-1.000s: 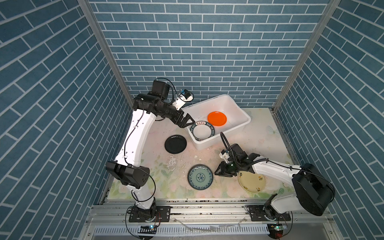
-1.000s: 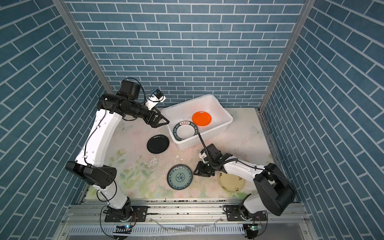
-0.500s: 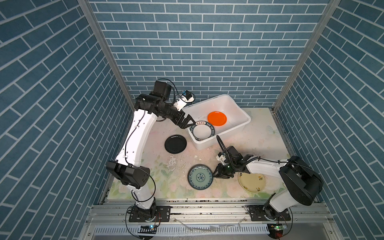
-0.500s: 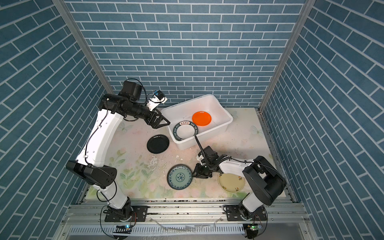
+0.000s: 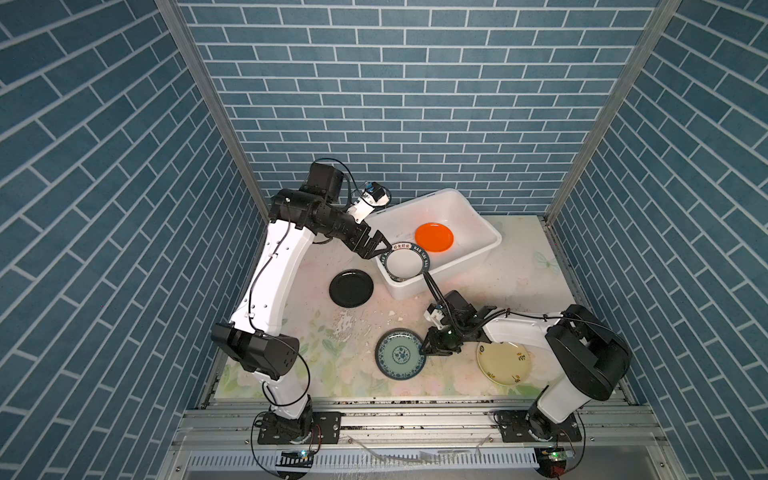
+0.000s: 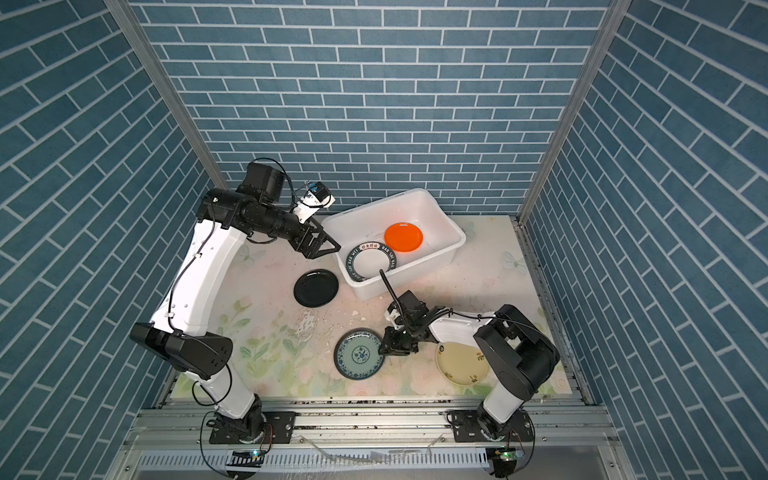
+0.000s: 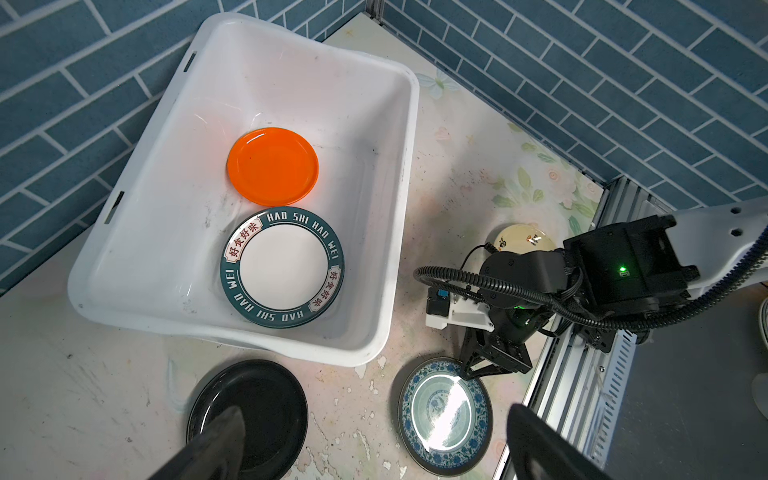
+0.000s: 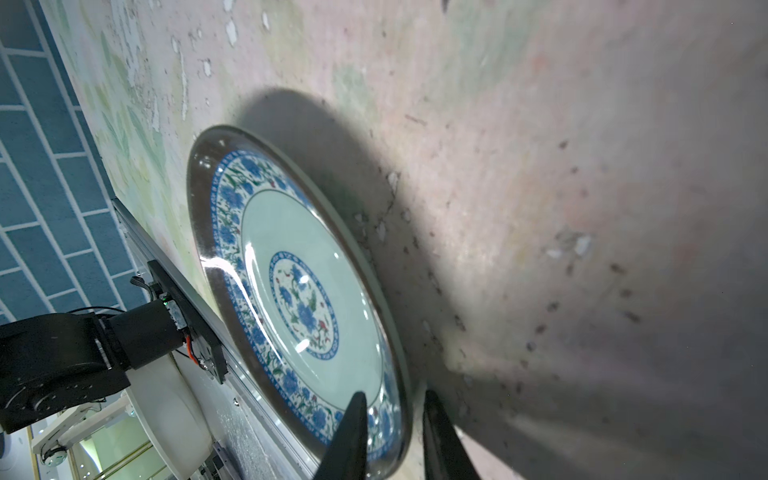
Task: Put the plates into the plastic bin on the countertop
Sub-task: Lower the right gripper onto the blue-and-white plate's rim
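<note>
Cream plate (image 5: 503, 363): flat on the countertop (image 5: 498, 282), near the front rail, on the right.
Teal plate (image 5: 400, 354): flat, to the cream plate's left.
Right gripper (image 5: 424, 351): low at the teal plate's right edge. Its fingers (image 8: 349, 436) straddle the rim with a narrow gap, but I cannot tell whether they pinch it.
Black plate (image 5: 351, 288): on the countertop, just beside the bin.
Bin (image 7: 291, 83): at the back, holding a lettered plate (image 5: 406, 262) and an orange plate (image 5: 434, 237).
Left gripper (image 5: 377, 249): raised by the bin's left end, fingers spread wide and empty.

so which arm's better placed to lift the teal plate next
Right. The right gripper sits at the teal plate with a finger on each side of its rim, while the left gripper hangs open beside the plastic bin, away from that plate.
</note>
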`<action>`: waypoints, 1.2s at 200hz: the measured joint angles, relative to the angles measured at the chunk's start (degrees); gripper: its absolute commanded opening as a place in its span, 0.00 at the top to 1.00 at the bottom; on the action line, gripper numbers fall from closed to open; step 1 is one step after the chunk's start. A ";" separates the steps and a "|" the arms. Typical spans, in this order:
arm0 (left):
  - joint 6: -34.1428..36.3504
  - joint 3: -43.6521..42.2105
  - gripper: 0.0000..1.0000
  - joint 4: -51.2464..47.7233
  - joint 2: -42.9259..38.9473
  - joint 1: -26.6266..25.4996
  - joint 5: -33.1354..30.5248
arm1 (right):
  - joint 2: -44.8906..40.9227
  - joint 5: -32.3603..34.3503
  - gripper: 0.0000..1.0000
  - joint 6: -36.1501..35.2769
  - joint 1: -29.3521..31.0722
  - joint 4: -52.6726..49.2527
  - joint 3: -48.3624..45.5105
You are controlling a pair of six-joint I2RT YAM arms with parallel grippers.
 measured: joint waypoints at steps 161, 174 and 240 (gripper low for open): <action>0.00 -1.51 0.00 -0.02 -0.55 -0.02 -0.22 | -0.17 1.49 0.88 0.28 0.48 3.93 -2.01; 0.00 -1.51 0.00 -0.02 -0.55 -0.02 -0.22 | -0.17 1.51 0.87 0.33 0.48 4.33 -2.14; 0.00 -1.62 0.00 -0.02 -0.55 -0.02 -0.20 | -0.26 1.51 0.85 0.61 0.52 4.59 -2.23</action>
